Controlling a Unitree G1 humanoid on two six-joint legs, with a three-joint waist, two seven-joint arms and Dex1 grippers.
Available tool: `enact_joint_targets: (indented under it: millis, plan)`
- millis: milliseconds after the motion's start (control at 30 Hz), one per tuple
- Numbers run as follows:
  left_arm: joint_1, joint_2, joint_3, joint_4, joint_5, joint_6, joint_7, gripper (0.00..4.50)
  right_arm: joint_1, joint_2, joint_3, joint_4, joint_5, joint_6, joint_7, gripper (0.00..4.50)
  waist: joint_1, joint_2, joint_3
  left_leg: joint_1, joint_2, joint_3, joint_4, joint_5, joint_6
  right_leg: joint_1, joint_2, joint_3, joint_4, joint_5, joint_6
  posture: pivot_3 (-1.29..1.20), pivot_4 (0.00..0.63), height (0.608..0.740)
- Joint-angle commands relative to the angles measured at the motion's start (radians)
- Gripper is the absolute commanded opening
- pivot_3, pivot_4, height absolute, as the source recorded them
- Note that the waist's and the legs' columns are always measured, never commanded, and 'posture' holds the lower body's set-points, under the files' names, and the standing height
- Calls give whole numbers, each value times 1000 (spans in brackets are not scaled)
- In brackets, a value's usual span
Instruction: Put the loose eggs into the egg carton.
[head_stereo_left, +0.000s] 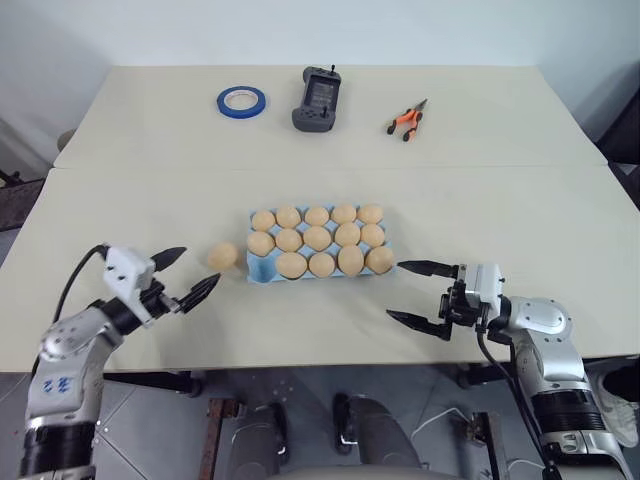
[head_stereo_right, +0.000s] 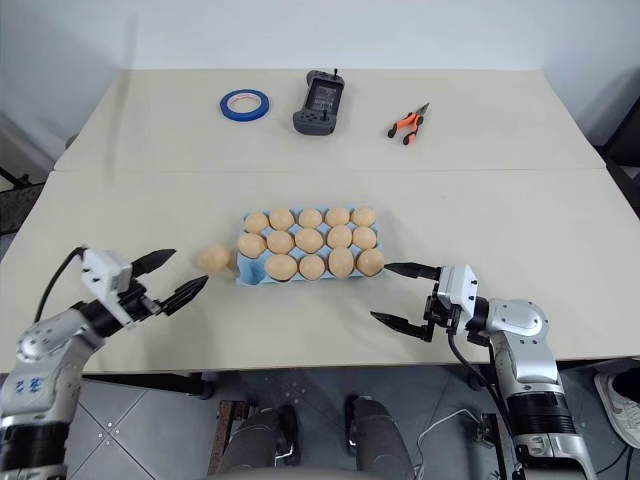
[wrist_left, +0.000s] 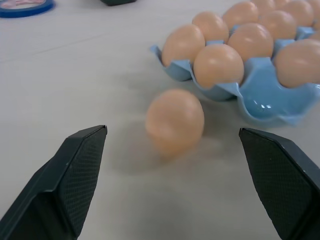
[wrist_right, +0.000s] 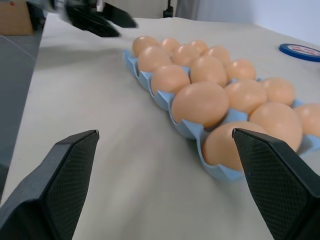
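The left pincer (head_stereo_left: 186, 274) is spread wide and empty, held level over the desk (head_stereo_left: 520, 210). One loose egg (head_stereo_left: 223, 255) lies on the desk just ahead of its fingertips, untouched. Beyond this egg sits the egg carton (head_stereo_left: 262, 267), holding fourteen eggs; its near-left corner cup is vacant. The right pincer (head_stereo_left: 413, 293), also spread and empty, points toward the carton's right end.

beige table (head_stereo_left: 500, 200), white wall (head_stereo_left: 300, 30)

tan eggs (head_stereo_left: 317, 238) in a light-blue egg carton (head_stereo_left: 258, 266), beige table (head_stereo_left: 520, 215).
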Motion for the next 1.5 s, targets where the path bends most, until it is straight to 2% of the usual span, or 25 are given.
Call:
enact_joint_targets:
  millis: [33, 200, 333, 533, 600, 800, 933, 1100, 1367, 1500]
  plan:
    - [-66, 7, -44, 90, 53, -27, -16, 4500, -5, -7, -4, -50, 14, 6, -18, 4471, 0, 0, 0, 0, 0, 0, 0, 0, 0, 0, 0, 0, 1, 0, 0, 0, 150, 740]
    - [-169, -10, -99, 228, 104, -57, -27, 4500, 0, -6, 0, -80, 17, 23, -37, 4471, 2, 0, 0, 0, 0, 0, 0, 0, -1, -2, 1, 0, 5, 0, -1, 0, 150, 740]
    - [-243, -31, -122, 330, 131, -106, -33, 3660, 2, -1, 3, -98, 17, 35, -56, 4500, 15, 0, 0, 0, 0, 0, 2, 0, -1, -1, 0, -1, 6, 0, 0, 0, 150, 740]
    - [-237, -26, -105, 309, 112, -151, -69, 1793, 10, 0, 7, -109, 12, 42, -76, 4500, 18, 0, 0, 0, 0, 0, 3, 0, -1, -1, 0, -1, 6, 0, 0, 0, 150, 740]
    - [-220, -12, -90, 264, 69, -148, -128, 1565, 17, -1, 9, -112, 12, 48, -78, 4500, 17, 0, 0, 0, 0, 0, 3, 0, -1, -1, 0, -1, 6, 0, 0, 0, 150, 740]
    - [-191, 19, -85, 107, -27, -91, -241, 1565, 16, 1, 23, -109, 8, 50, -82, 4500, 18, 0, 0, 1, 0, 0, 3, 0, -1, -1, 0, -1, 7, 0, 0, 0, 150, 740]
    - [-194, 5, -133, 45, -5, -59, -248, 1565, 10, 6, 38, -109, 7, 49, -89, 4500, 19, 0, 0, 1, 0, 0, 3, 1, -1, 0, 0, 0, 7, 0, 0, 0, 150, 740]
    - [-205, -16, -193, 56, 37, -42, -238, 1565, 9, 9, 44, -118, 7, 51, -95, 4500, 18, 0, 0, 1, -1, 0, 3, 1, 0, 0, 0, 0, 6, 0, 0, 0, 150, 740]
    - [-197, -22, -168, 63, 48, -88, -206, 4170, 7, 7, 43, -122, 10, 52, -99, 4500, 18, 0, 0, 1, 0, -1, 4, 2, 0, 0, 1, 0, 7, 0, 0, 0, 150, 740]
    - [-129, 31, -102, 12, 14, -98, -227, 4170, 8, 4, 40, -121, 9, 51, -99, 4500, 12, 0, 0, 1, 0, -1, 4, 2, 0, 0, 1, 0, 7, 0, 0, 0, 150, 740]
